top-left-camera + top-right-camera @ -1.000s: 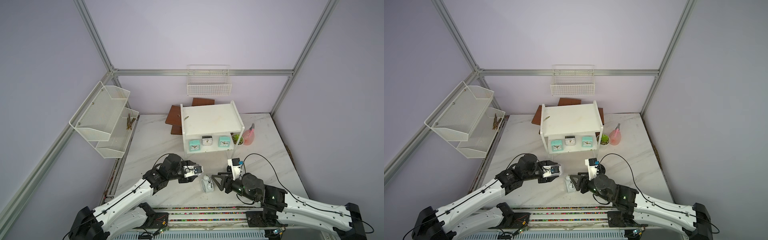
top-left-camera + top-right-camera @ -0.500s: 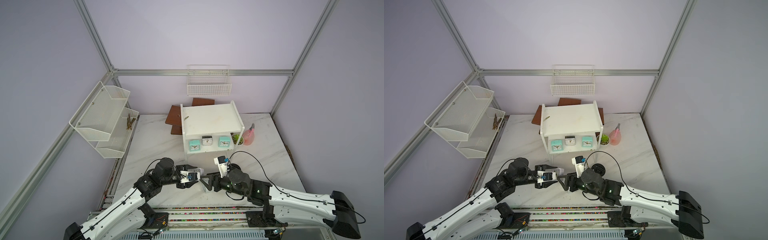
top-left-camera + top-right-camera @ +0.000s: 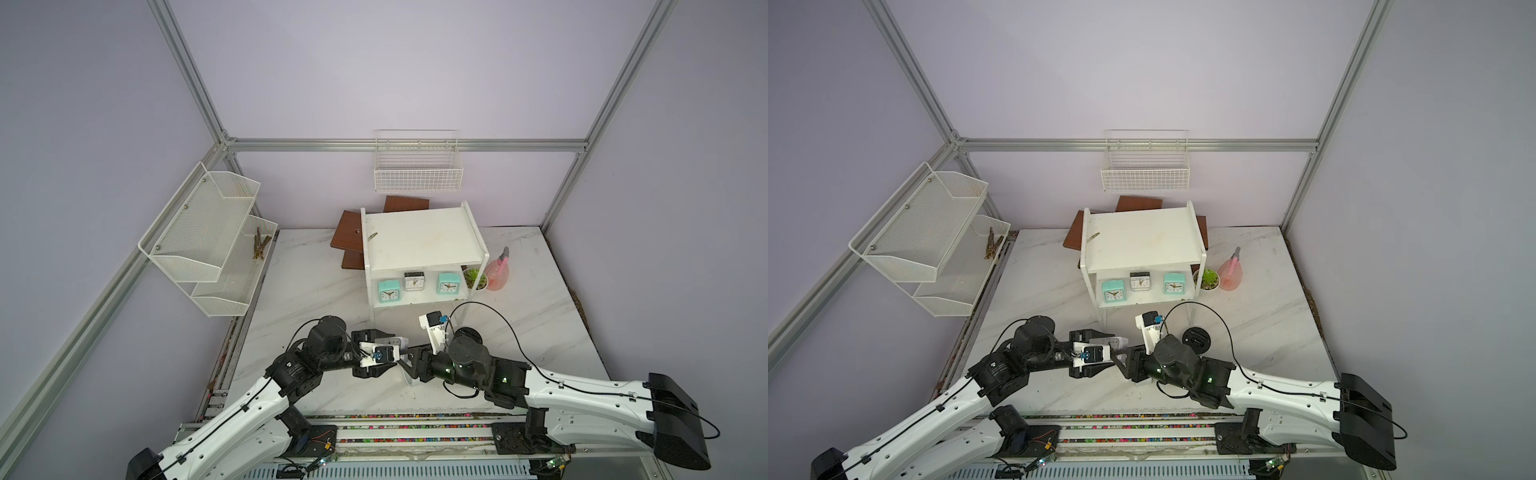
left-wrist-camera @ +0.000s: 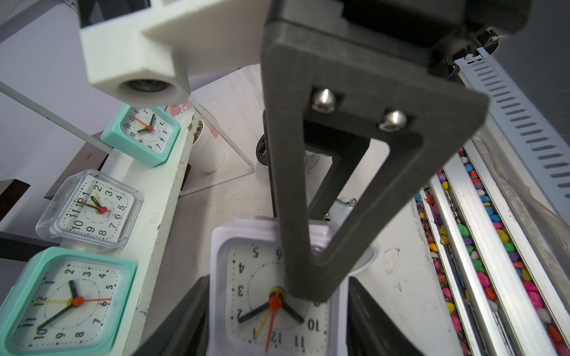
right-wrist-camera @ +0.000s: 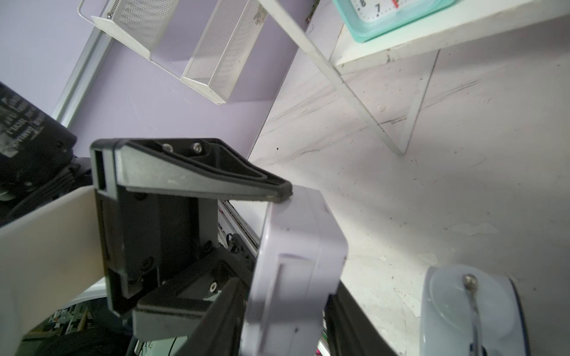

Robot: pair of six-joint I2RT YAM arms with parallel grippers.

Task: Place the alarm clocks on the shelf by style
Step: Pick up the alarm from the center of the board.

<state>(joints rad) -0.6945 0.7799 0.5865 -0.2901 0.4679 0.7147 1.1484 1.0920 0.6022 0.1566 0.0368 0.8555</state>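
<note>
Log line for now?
handover | left gripper: on held grey clock sides | right gripper: closing across its face | shelf lower board: two mint clocks, shelved grey clock between

- Square clock (image 4: 243, 277): matt whitish plastic.
- Table (image 3: 316, 291): smooth marble-look top, scuffed.
- Wall rack (image 3: 195, 237): white metal mesh.
- Boards (image 3: 347, 232): brown wood, matt.
- Frame bars (image 3: 415, 144): bare silvery metal.

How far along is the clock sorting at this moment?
Done: two mint-green clocks and one whitish-grey clock stand on the lower board of the shelf, grey between the mints. In hand: the second whitish-grey clock, right gripper closing across it, left gripper flanking its sides. Remaining: both twin-bell clocks, off the shelf on the table.
</note>
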